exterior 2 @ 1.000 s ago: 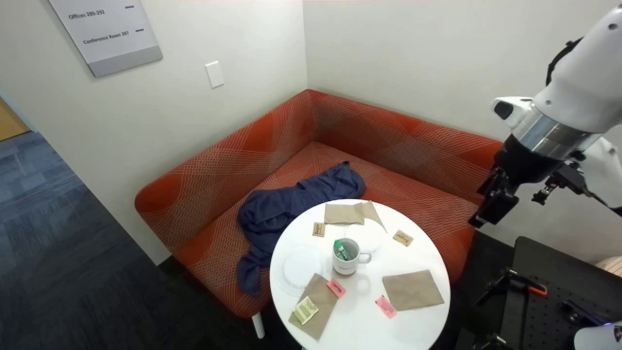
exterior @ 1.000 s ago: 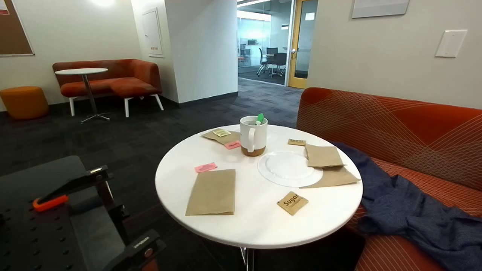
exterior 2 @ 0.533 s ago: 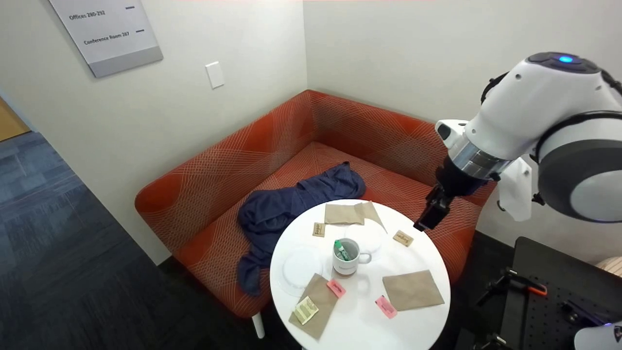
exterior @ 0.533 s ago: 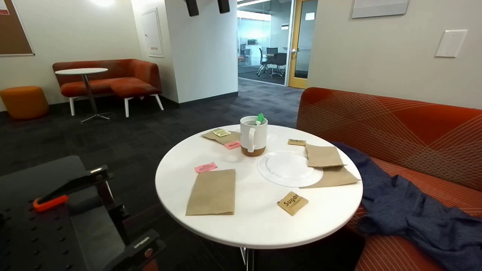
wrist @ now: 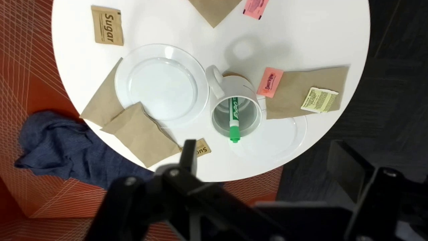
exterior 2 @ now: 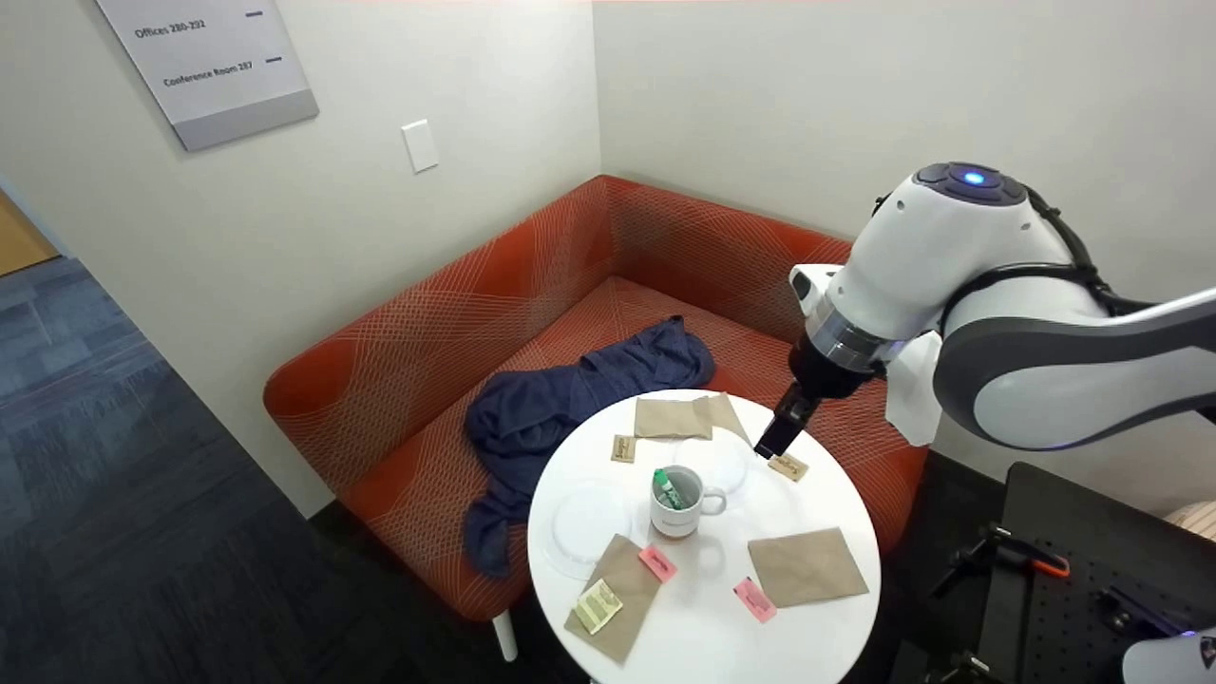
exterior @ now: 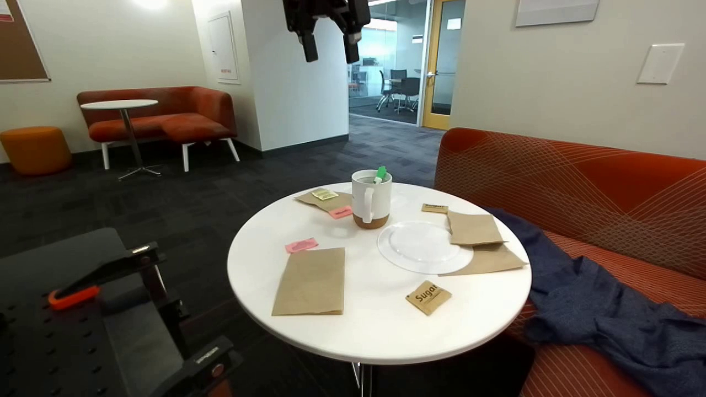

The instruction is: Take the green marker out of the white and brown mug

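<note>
Flanking the mug (exterior 2: 676,519): seemingly two plates (exterior 2: 591,524).

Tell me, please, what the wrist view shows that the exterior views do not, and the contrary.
Only the wrist view lets one read EXPO on the green marker and Sweet'N Low on a pink packet.
Only the exterior views show the white switch plate; in an exterior view there are also the white robot arm and a lettered wall sign.
All share the green marker in the white and brown mug, the round table, the navy cloth and the gripper.
</note>
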Motion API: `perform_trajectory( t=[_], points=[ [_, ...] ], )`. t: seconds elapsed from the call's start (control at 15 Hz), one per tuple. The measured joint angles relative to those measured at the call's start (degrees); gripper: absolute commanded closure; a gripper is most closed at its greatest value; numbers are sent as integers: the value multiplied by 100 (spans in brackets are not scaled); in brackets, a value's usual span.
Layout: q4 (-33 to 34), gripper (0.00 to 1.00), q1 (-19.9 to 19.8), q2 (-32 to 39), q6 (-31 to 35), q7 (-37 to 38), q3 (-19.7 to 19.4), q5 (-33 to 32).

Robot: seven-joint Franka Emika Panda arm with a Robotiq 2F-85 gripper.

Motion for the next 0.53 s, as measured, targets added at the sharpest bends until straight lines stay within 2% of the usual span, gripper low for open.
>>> perform_trajectory(
  t=[0.53],
  points=[
    [34, 0, -10, 545, 259, 1042, 4, -477]
  ],
)
